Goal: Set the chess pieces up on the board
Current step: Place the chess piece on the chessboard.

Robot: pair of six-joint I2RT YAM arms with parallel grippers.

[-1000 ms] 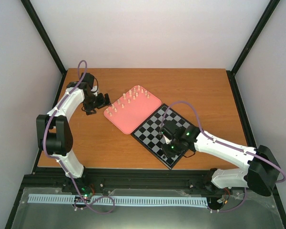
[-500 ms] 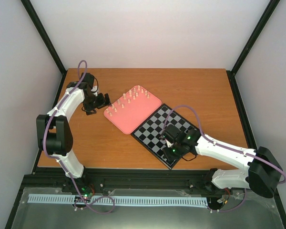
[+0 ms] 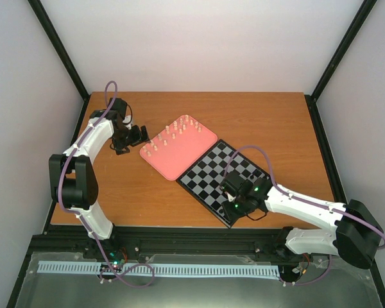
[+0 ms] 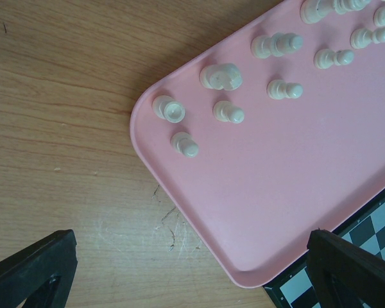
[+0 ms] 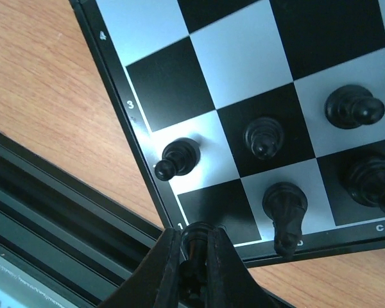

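The board (image 3: 208, 168) of black and grey checks lies right of centre. My right gripper (image 3: 233, 204) hovers over its near corner, shut on a black chess piece (image 5: 195, 232) held between the fingers (image 5: 170, 256) above the dark corner square. Several black pieces stand close by: a pawn (image 5: 179, 156), another pawn (image 5: 264, 136) and a taller piece (image 5: 284, 208). My left gripper (image 3: 138, 135) is open beside the pink tray (image 4: 295, 186), its fingers (image 4: 32, 269) spread wide over bare wood. Cream pieces (image 4: 221, 76) stand on the tray.
The pink tray (image 3: 179, 160) touches the board's far-left side. A black rail (image 5: 45, 192) runs along the table's near edge, just past the board's corner. Brown wooden tabletop (image 3: 276, 122) surrounds both.
My right gripper has lowered the black piece a little toward the board's near corner. The left arm has not moved.
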